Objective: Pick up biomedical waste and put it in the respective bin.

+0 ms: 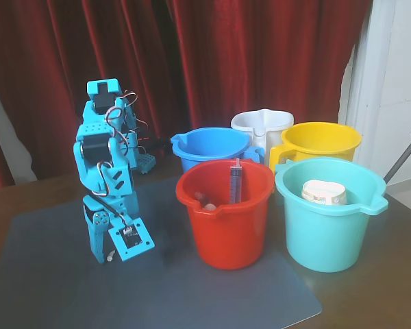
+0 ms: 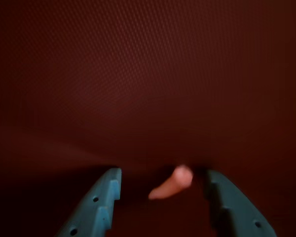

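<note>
While the claw (image 2: 160, 197) hangs low over the grey mat (image 1: 48, 288), the pickup is under way.
Its jaws stand apart, gripping nothing; the biomedical waste (image 2: 171, 183) lies between them. Next: close, then lift toward the red bucket (image 1: 226, 233), likely.

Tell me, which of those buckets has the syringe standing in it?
The red bucket, the front one nearest the arm in the fixed view. The syringe leans upright inside it. The teal bucket beside it holds a round white tub instead.
</note>
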Action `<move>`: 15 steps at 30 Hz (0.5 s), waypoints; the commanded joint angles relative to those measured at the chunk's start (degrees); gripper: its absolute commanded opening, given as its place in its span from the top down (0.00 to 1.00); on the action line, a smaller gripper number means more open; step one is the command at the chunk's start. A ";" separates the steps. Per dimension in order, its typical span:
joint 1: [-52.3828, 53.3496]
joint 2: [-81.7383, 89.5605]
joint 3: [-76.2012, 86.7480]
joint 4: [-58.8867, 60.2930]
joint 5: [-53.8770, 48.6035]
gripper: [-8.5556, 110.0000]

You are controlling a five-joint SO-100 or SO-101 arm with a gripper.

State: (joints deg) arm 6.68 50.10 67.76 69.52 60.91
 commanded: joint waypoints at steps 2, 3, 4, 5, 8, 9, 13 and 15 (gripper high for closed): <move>0.26 0.62 0.88 -3.96 -1.14 0.78; 0.26 0.62 0.88 -3.87 -1.58 0.78; 0.26 0.62 0.88 -3.69 -1.67 0.78; 0.26 0.62 0.88 -3.60 -1.67 0.78; 0.26 0.62 0.97 -3.34 -1.67 0.78; 0.26 0.62 0.97 -3.25 -1.49 0.78; 0.35 1.41 3.87 -3.25 -1.67 0.78; 0.62 1.49 5.62 -3.25 -2.11 0.78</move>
State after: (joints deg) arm 6.86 50.71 72.07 65.83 59.68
